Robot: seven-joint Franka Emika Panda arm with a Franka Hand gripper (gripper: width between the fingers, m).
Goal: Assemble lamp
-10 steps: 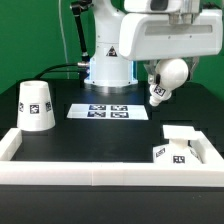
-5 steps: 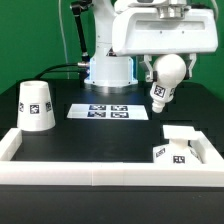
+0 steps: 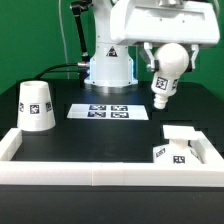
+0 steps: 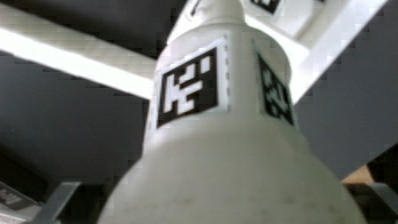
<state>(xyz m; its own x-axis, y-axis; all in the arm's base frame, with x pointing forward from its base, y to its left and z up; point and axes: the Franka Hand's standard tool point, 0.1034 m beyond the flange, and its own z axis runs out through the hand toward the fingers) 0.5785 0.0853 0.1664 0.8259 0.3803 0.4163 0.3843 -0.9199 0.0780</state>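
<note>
- At six o'clock in the exterior view, nearest the camera, a white rail (image 3: 100,168) edges the black table (image 3: 120,135).
- At four o'clock the base (image 3: 175,152) lies in the rail's corner, tags facing the camera.
- At nine o'clock the shade (image 3: 37,105) stands wide end down.
- Farther back, near the centre, lies the marker board (image 3: 108,112).
- At two o'clock the claw (image 3: 168,52) is clamped on the round end of the bulb (image 3: 161,88). The bulb hangs clear of the table, tilted, with its tagged neck downward.
- In the wrist view the bulb (image 4: 214,130) fills the frame.
</note>
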